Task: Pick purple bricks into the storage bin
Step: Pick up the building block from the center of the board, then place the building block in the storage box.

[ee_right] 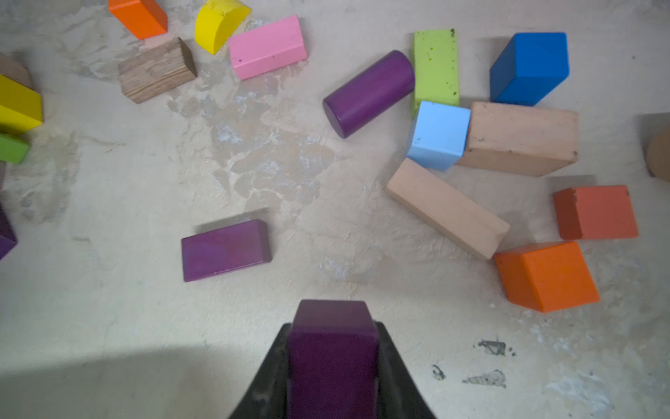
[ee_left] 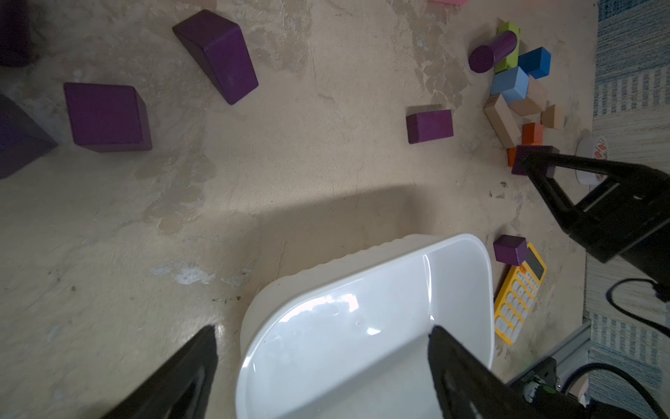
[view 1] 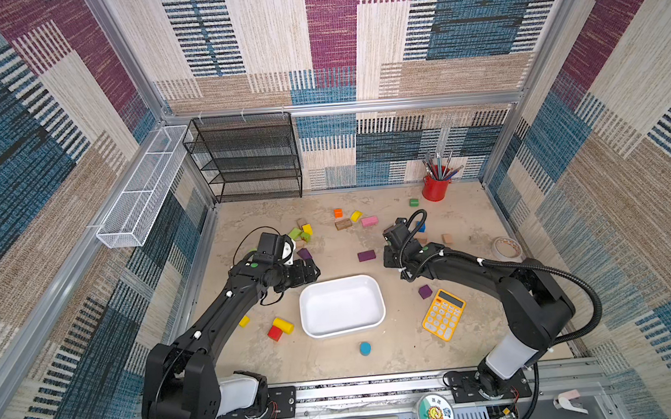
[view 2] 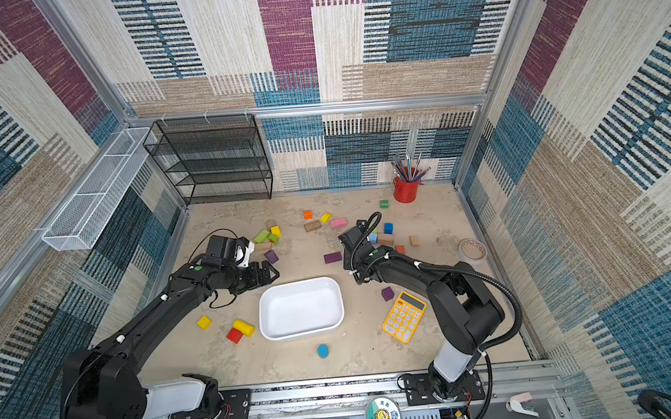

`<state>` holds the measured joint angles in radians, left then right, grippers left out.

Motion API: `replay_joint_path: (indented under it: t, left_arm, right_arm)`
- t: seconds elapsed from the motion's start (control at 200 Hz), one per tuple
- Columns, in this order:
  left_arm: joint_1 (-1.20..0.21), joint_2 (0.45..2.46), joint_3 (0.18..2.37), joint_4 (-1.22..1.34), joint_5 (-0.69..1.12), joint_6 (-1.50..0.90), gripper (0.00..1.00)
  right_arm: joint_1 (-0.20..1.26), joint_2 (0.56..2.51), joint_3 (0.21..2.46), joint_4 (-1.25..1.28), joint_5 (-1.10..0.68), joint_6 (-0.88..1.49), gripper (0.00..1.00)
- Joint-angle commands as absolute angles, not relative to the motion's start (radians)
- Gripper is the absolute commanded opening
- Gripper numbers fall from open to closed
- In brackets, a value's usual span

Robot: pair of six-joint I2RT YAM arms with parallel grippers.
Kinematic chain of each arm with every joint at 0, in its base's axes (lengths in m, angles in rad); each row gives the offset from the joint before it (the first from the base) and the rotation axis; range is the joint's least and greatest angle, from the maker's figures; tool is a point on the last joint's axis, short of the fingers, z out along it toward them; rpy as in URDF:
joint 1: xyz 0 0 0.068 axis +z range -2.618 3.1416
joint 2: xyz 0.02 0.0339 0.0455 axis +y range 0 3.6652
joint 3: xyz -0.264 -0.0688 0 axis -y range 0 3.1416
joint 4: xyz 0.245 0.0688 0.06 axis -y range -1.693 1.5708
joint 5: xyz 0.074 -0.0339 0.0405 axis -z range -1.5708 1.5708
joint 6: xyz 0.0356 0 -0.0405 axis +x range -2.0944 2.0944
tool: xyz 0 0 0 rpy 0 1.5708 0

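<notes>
**One brick gripped, bin empty**

Nearest the robot's base, the storage bin (view 1: 341, 308) shows a bare white floor in both top views. No purple brick has reached it, so the task looks barely begun. Just beside the bin on the right, a purple cube (view 1: 425, 291) sits by the corner of the yellow calculator (view 1: 444, 314).

The left gripper (view 1: 309, 273) hovers at the bin's far left corner, jaws spread wide with nothing between them. In the left wrist view, a square purple block (ee_left: 107, 116) and a purple wedge (ee_left: 217, 54) lie loose close to it.

Beyond the bin's far right corner, the right gripper (ee_right: 333, 326) is clamped tight on a held purple brick (ee_right: 331, 370). That brick has cleared the table.

A purple bar (view 1: 366, 255) lies flat between the two grippers. Farther off, a purple cylinder (ee_right: 368, 94) rests on its side with one end against a lime green block (ee_right: 436, 67).

By this reading, one brick is in hand and at least five more wait on the table.
</notes>
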<state>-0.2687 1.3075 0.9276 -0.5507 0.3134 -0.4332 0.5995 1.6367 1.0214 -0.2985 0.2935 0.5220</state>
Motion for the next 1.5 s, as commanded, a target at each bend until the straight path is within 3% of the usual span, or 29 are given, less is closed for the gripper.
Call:
replay_joint_path:
  t: [0.0,0.556,0.936,1.497]
  left_arm:
    - [-0.262,1.307,0.938,-0.552,0.308,-0.421,0.92]
    - [-0.245,1.318,0.940,-0.553,0.327,-0.425,0.92]
    - [-0.235,1.315,0.944,-0.560,0.318,-0.423,0.92]
    - [-0.206,1.341,0.966,-0.603,0.260,-0.440,0.95]
  right_arm:
    - [0.608,1.602,1.011,-0.256,0.261,0.471,0.29]
    - [0.715,1.519,1.044,-0.268,0.193,0.335,0.29]
    - [0.871,1.579,1.095,-0.226,0.131,0.214,0.29]
    - [0.979,1.621,1.083,-0.138,0.056,0.155,0.30]
